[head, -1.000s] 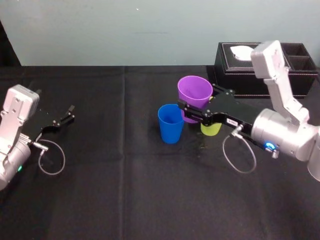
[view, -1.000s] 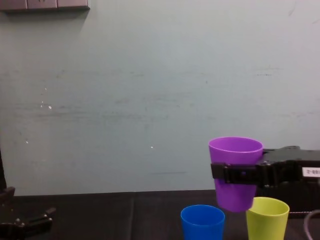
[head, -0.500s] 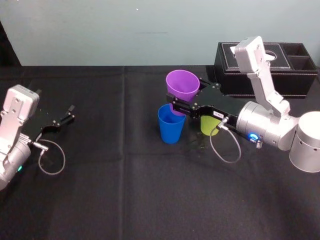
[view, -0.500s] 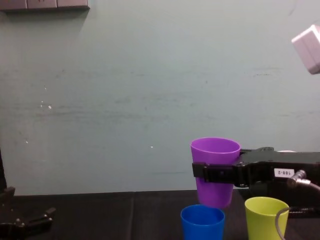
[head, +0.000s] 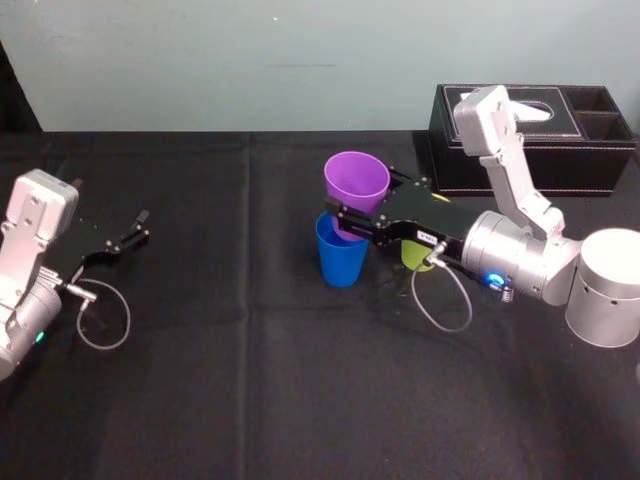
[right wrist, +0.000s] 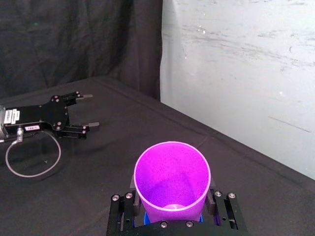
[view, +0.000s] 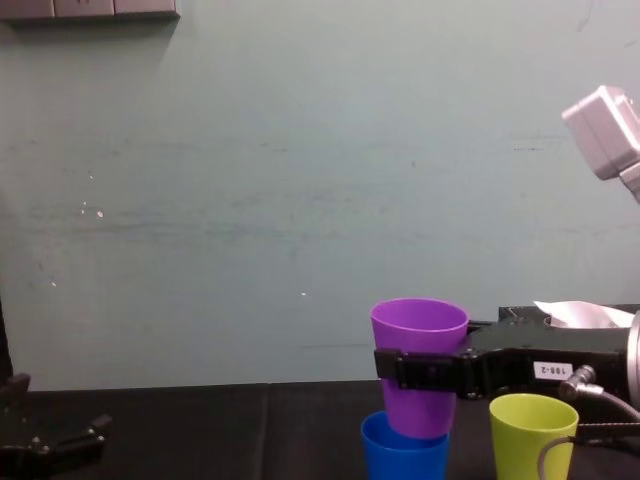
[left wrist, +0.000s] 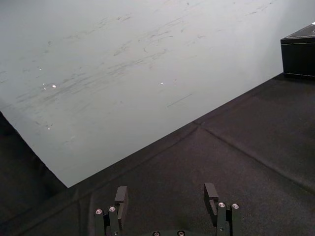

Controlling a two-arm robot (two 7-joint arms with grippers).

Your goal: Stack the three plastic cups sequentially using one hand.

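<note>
Right pincer point(view: 420, 368) clamped around the purple cup point(head: 357, 180): cup upright, empty, base just inside the blue cup point(head: 340, 260) mouth, toward the bench point(head: 250, 380) far edge. Yellow-green cup point(view: 527, 435) upright just beside, rightward. Left pincer point(head: 140, 226) parted, unloaded, near left edge.

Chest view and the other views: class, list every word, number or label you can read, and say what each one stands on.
"188-2", as best it reads, blurred: white label on the right gripper, which is shut on the purple cup.
Two white labels on the open left gripper, parked at the left: too small to read.
The purple cup and the black box: no print visible.
</note>
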